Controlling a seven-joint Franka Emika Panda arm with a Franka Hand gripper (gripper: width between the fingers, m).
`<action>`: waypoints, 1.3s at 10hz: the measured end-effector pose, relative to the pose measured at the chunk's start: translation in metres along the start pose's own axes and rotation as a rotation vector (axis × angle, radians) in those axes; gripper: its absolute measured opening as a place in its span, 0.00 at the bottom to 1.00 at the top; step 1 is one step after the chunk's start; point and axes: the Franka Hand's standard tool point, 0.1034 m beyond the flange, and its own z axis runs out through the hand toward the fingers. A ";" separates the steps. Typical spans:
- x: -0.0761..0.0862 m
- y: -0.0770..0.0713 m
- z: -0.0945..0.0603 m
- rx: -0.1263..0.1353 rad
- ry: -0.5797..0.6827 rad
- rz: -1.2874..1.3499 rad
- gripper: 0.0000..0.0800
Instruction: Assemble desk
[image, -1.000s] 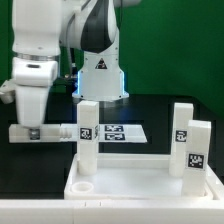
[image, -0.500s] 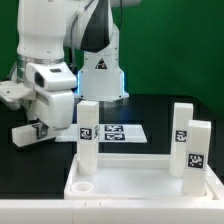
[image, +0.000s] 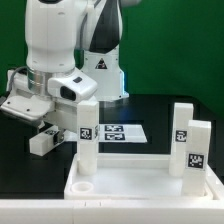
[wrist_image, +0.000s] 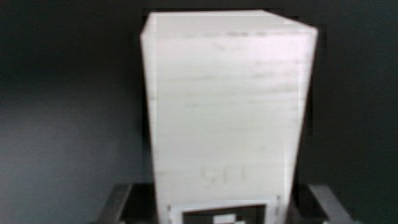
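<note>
Desk top (image: 140, 180) lying rim-up on the black counter (image: 150, 105), three leg blocks standing upright in its corners: one (image: 88, 135) at the exterior view's left, two (image: 197, 150) at its right. Jaws clamped on a fourth leg block (wrist_image: 222, 110), held flat on the counter beside the marker board (image: 115, 132).

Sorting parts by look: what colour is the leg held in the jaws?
White, with a black-and-white tag; the leg shows best in the wrist view.

1. Exterior view: bright, even light; the white arm (image: 55, 55) and desk top (image: 140, 180) nearly bleach out against the black table (image: 150, 108).
2. Both views are soft, low in detail.
3. Wrist view: leg block (wrist_image: 222, 110) blurred, dark surroundings.
</note>
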 end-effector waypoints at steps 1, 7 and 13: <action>0.000 0.000 0.001 0.000 0.001 0.008 0.44; -0.020 -0.021 -0.036 0.004 -0.073 0.570 0.81; -0.025 -0.024 -0.036 0.012 -0.059 1.108 0.81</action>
